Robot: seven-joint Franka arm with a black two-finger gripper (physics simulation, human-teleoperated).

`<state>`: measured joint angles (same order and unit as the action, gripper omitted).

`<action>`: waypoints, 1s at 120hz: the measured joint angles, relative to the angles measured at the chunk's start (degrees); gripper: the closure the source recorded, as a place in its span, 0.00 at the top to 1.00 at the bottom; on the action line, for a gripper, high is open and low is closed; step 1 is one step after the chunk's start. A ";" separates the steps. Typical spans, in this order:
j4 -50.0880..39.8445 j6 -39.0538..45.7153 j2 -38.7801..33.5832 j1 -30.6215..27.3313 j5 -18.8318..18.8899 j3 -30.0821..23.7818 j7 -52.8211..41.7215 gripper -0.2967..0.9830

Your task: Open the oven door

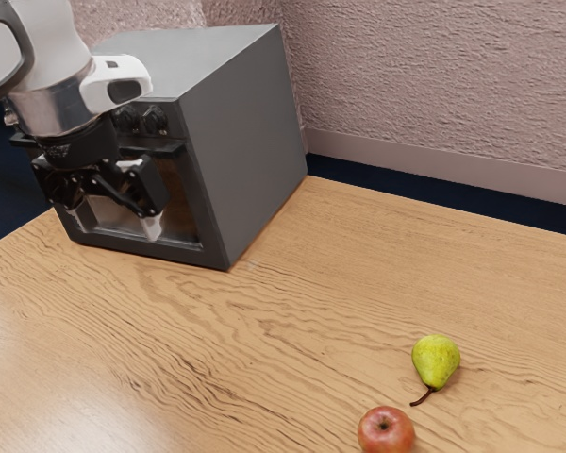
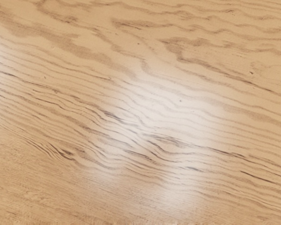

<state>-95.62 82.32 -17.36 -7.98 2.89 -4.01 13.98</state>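
The wooden table (image 1: pixel 264 330) carries the grey toaster oven (image 1: pixel 245 142), its door (image 1: pixel 182 209) shut and facing the arm. The step in hand looks to be the approach to that door, with the opening itself not yet begun.

The gripper (image 1: pixel 119 222) is in front of the door, pointing down, its two fingers (image 1: pixel 153 225) spread well apart with nothing between them that I can make out. The door's window lies behind the fingers; whether they touch it, I cannot tell.

The black handle (image 1: pixel 174 148) runs along the door's top edge, higher than the fingertips and partly hidden by the hand. The next move likely calls for raising the fingertips to handle height and hooking or gripping the bar, then drawing it outward and down, if the door hinges at its bottom, as seems probable.
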 joint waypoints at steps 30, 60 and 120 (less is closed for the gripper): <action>-18.76 6.64 -16.40 -15.99 -0.34 0.38 9.21 0.77; -15.05 35.57 -5.46 -19.20 -16.06 5.36 29.11 0.77; -16.62 59.75 2.90 -21.54 -19.42 6.45 52.83 0.77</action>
<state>-112.23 142.07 -14.46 -29.52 -16.53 2.44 66.81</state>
